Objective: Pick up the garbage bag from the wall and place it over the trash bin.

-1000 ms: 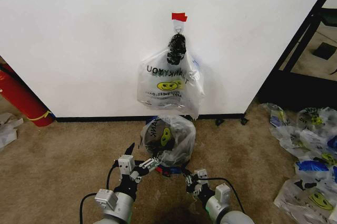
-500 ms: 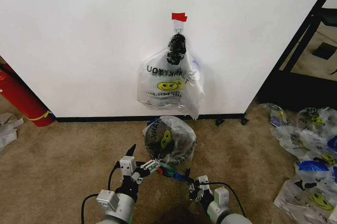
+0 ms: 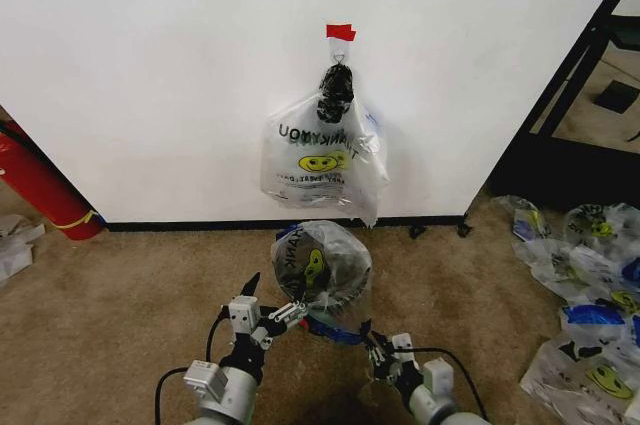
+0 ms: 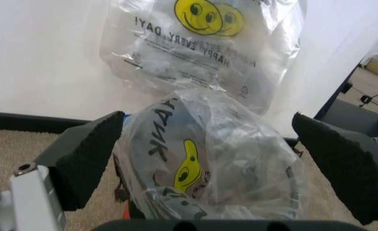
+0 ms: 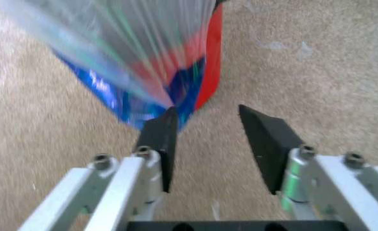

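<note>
The garbage bag point(image 3: 318, 263), clear with a yellow smiley, is draped over the small trash bin point(image 3: 342, 287) on the carpet below the wall point(image 3: 150, 75). Its blue lower edge point(image 3: 338, 333) hangs down on the near side. My left gripper point(image 3: 272, 297) is open just in front of the bin's left side, its wide-spread fingers point(image 4: 86, 149) framing the bag point(image 4: 202, 149). My right gripper point(image 3: 385, 347) is open low at the bin's near right. In the right wrist view the bag's blue corner point(image 5: 137, 96) touches one finger point(image 5: 160, 139), beside the bin's red base point(image 5: 211, 62).
A thick bundle of like bags point(image 3: 322, 160) with a black knot hangs from the hook under red tape point(image 3: 340, 32). A long red cylinder point(image 3: 40, 185) leans at the left. A black frame point(image 3: 570, 75) and a heap of smiley bags point(image 3: 585, 295) are at the right.
My right gripper has drawn back toward me and slightly right. The bag's blue edge has come lower on the bin's near side. The left gripper stays put.
</note>
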### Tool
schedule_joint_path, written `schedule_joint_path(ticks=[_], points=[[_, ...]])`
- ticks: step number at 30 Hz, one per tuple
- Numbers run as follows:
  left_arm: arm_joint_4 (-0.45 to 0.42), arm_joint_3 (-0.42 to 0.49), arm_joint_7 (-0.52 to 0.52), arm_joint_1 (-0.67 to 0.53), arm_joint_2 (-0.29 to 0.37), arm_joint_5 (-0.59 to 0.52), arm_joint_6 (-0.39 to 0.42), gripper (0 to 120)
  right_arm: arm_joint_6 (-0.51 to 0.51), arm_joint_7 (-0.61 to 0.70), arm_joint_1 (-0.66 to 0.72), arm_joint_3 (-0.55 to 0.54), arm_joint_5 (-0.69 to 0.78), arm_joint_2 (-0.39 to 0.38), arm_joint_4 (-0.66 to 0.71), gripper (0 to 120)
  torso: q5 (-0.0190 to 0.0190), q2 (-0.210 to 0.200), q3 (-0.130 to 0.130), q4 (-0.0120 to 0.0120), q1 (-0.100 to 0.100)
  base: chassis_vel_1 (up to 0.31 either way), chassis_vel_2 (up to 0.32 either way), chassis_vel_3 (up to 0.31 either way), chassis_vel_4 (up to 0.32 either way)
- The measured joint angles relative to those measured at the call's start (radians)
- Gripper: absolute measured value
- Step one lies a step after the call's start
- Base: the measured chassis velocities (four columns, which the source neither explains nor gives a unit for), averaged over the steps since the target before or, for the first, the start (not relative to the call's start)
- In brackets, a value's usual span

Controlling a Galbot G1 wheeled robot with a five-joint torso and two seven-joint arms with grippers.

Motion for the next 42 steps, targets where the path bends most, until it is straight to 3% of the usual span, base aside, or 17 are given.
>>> schedule_joint_path(ticks=[1, 5, 8, 9, 10, 15, 19, 22, 27, 42], points=[[0.000, 0.000, 0.000, 0.000, 0.000, 0.000, 0.000, 100, 0.026, -0.006, -0.025, 0.009, -0.031, -0.005, 0.004, 45, 0.0001, 0.000, 0.000, 0.0000, 0.000, 0.000, 0.000, 0.000, 0.000], [0.000, 0.001, 0.000, -0.001, 0.000, 0.000, -0.001, 100, 0.083, -0.011, -0.068, 0.019, -0.073, -0.006, 0.005, 54, 0.0001, 0.000, 0.000, 0.0000, 0.000, 0.000, 0.000, 0.000, 0.000], [0.002, -0.005, -0.001, -0.006, -0.004, 0.008, -0.012, 100, 0.230, -0.010, -0.108, 0.041, -0.124, 0.011, -0.004, 68, 0.0001, 0.000, 0.000, 0.0000, 0.000, 0.000, 0.000, 0.000, 0.000], [0.013, -0.022, -0.005, -0.011, -0.007, 0.039, -0.026, 100, 0.373, -0.008, -0.130, 0.084, -0.176, 0.039, -0.019, 72, 0.0001, 0.000, 0.000, 0.0001, 0.000, 0.000, 0.000, 0.000, 0.000], [0.031, -0.039, -0.011, -0.013, -0.012, 0.082, -0.035, 100, 0.443, -0.001, -0.145, 0.124, -0.200, 0.067, -0.020, 79, 0.0001, 0.000, 0.000, 0.0002, 0.000, 0.000, 0.000, 0.000, 0.000], [0.091, -0.109, 0.004, 0.005, -0.037, 0.219, -0.115, 100, 0.586, 0.027, -0.191, 0.220, -0.215, 0.153, 0.013, 94, -0.0001, 0.000, 0.000, -0.0004, 0.000, 0.000, 0.000, 0.000, 0.000], [0.101, -0.192, 0.041, 0.116, -0.089, 0.290, -0.218, 100, 0.715, 0.033, -0.218, 0.248, -0.209, 0.207, 0.074, 100, 0.0000, 0.000, 0.000, 0.0005, 0.000, 0.000, 0.000, 0.000, 0.000], [0.090, -0.221, 0.045, 0.156, -0.112, 0.291, -0.248, 100, 0.742, 0.033, -0.222, 0.248, -0.215, 0.221, 0.105, 100, 0.0001, 0.000, 0.000, 0.0011, 0.000, 0.000, 0.000, 0.000, 0.000], [0.055, -0.283, 0.054, 0.190, -0.127, 0.281, -0.289, 100, 0.796, 0.039, -0.272, 0.246, -0.279, 0.291, 0.209, 100, -0.0001, 0.000, 0.000, -0.0002, 0.000, 0.000, 0.000, 0.000, 0.000], [0.023, -0.275, 0.044, 0.174, -0.128, 0.239, -0.266, 100, 0.688, 0.061, -0.288, 0.198, -0.392, 0.391, 0.347, 100, -0.0001, 0.000, 0.000, 0.0001, 0.000, 0.000, 0.000, 0.000, 0.000]])
